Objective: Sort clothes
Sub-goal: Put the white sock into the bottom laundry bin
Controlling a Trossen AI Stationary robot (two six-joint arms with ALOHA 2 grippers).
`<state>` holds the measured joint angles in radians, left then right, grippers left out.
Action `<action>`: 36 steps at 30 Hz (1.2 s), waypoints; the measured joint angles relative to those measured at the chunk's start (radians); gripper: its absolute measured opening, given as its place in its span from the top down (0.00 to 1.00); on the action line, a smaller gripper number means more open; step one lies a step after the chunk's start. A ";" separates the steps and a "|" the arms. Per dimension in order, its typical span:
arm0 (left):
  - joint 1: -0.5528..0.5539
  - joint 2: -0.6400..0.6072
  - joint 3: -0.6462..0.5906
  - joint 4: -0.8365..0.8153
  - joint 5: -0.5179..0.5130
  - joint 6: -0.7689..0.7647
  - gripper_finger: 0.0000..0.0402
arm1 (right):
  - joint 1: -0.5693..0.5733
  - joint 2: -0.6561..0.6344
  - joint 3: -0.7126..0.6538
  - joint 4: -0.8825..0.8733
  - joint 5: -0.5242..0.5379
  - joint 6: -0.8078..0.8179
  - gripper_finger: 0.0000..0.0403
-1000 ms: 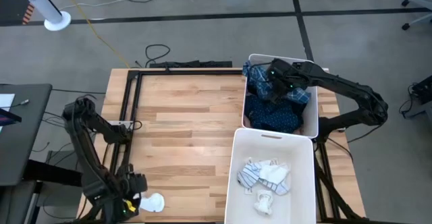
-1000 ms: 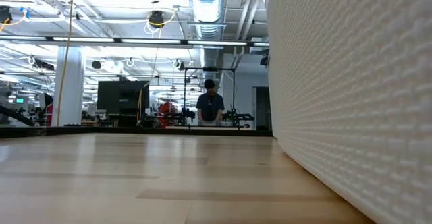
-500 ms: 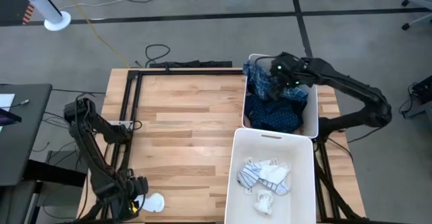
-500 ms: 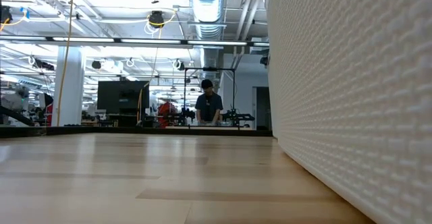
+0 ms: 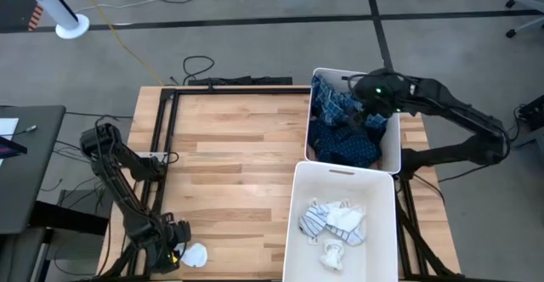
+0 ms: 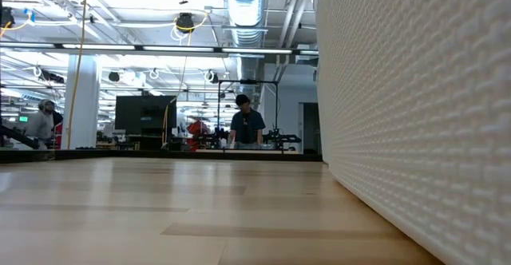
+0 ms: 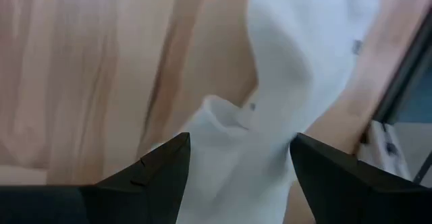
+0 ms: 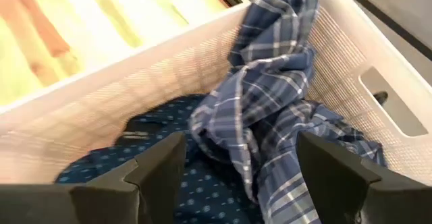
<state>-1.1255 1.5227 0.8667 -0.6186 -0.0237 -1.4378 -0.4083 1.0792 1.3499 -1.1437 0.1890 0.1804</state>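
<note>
The left gripper [image 5: 167, 252] is low at the near left corner of the wooden table [image 5: 229, 159], with its two dark fingers spread wide. Between them and just ahead lies a white sock [image 7: 283, 109], soft and crumpled, with a smooth knit and a fold in the middle; it rests on the pale wood grain, close to the table's edge.

The right gripper [image 5: 367, 104] hangs over the far white plastic bin [image 5: 395, 150], its fingers also spread and holding nothing. Directly under it is the blue plaid shirt [image 8: 283, 109], bunched into a loose heap, and beside that the navy dotted piece [image 8: 202, 197] lies flatter. The bin wall has a fine mesh pattern. The nearer bin [image 5: 293, 222] holds the grey-striped and white socks [image 5: 333, 221].
</note>
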 joint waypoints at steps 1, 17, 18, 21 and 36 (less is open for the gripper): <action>0.002 0.000 -0.015 0.017 0.000 0.000 0.38 | 0.011 -0.010 0.000 0.000 0.000 0.005 0.28; 0.039 0.000 -0.052 0.061 -0.008 0.133 0.92 | 0.254 -0.077 -0.001 0.097 0.000 0.032 0.28; 0.039 0.000 -0.052 0.062 -0.011 0.141 0.96 | 0.275 -0.080 -0.001 0.123 0.000 0.025 0.28; 0.039 0.000 -0.052 0.062 -0.025 0.151 0.98 | 0.346 -0.091 -0.001 0.194 0.000 0.010 0.28; 0.039 0.000 -0.051 0.066 -0.090 0.188 0.99 | 0.674 -0.098 -0.001 0.374 -0.005 -0.084 0.27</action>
<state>-1.0863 1.5227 0.8154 -0.5529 -0.1138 -1.2495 0.2653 0.9813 1.3491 -0.7700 0.1837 0.0959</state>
